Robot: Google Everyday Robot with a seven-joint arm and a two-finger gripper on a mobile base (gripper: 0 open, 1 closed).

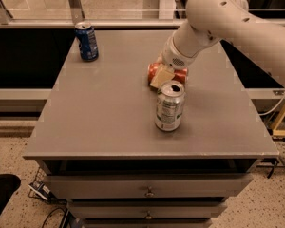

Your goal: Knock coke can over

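Just past the middle of the grey tabletop [109, 108], toward its right side: coke can [153, 71], red-orange, seemingly laid on its side, largely covered from above.

Hand [162, 76]: lowered onto the coke can and pressed against its near face; how wide it is set cannot be told.

Arm [218, 18]: white, brought in from the upper right.

Silver can [169, 106]: labelled, upright, top opened, placed just in front of the coke can and the hand.

Blue can [87, 42]: upright, set at the far left corner, well apart from the others.

Drawers [149, 191]: grey, fitted beneath the tabletop.
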